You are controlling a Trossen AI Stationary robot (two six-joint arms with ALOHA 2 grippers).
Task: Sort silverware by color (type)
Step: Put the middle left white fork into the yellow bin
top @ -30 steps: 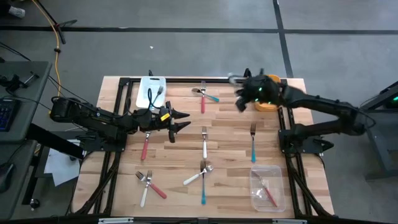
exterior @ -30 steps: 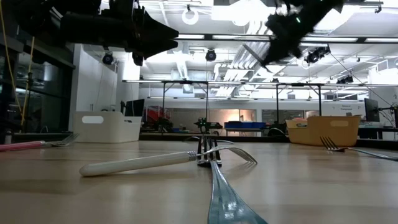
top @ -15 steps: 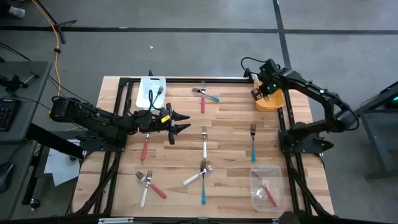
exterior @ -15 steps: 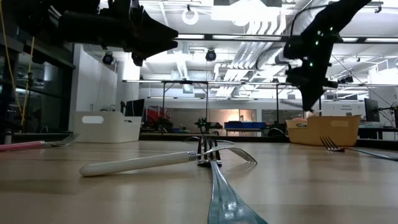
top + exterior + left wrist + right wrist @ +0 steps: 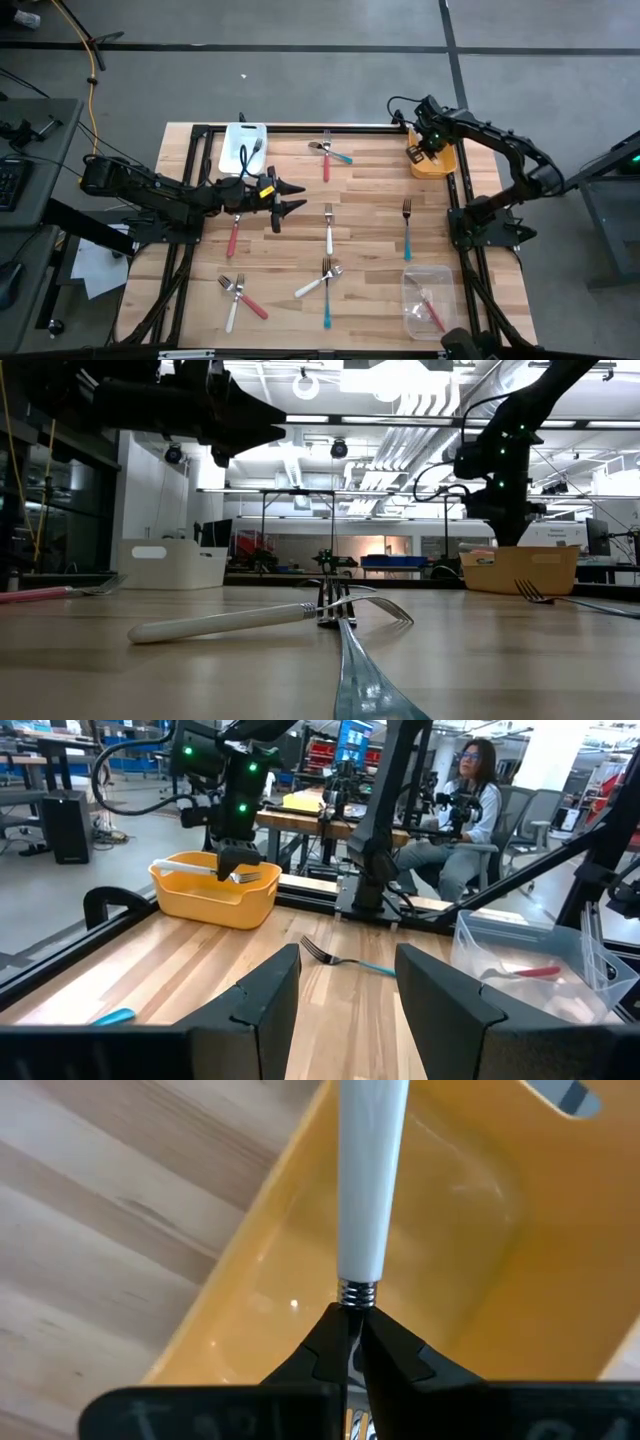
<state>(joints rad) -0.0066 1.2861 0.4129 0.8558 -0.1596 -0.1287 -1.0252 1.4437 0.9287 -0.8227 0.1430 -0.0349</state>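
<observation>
My right gripper [image 5: 420, 148] is shut on a white-handled fork [image 5: 370, 1180] over the orange bin [image 5: 436, 166] at the table's far right. The left wrist view shows this fork [image 5: 190, 867] level at the bin's rim [image 5: 215, 880]. My left gripper [image 5: 298, 196] is open and empty, hovering above the table left of centre. Loose forks lie flat on the wood: a white one [image 5: 328, 228], a teal one [image 5: 407, 232], a red one [image 5: 233, 238], and a red and teal pair [image 5: 328, 156] at the far side. My right gripper pinches the fork's metal neck [image 5: 352, 1292], just where the white handle ends, between its two fingers. The fingers come from above, pointing down, and lie across the fork. The fork is held level over the orange bin's opening, clear of the table.
A white bin [image 5: 243, 148] holding forks stands at the far left. A clear bin [image 5: 428, 305] with a red fork is at the near right. More forks lie crossed near the front middle [image 5: 325, 282] and front left [image 5: 240, 297]. A person [image 5: 470, 795] sits beyond the table.
My right gripper has carried the white fork toward the table's right edge, from over the wood beside the bin to above the orange bin. It has turned to point down and sunk a good way. The fork stays in its grip.
</observation>
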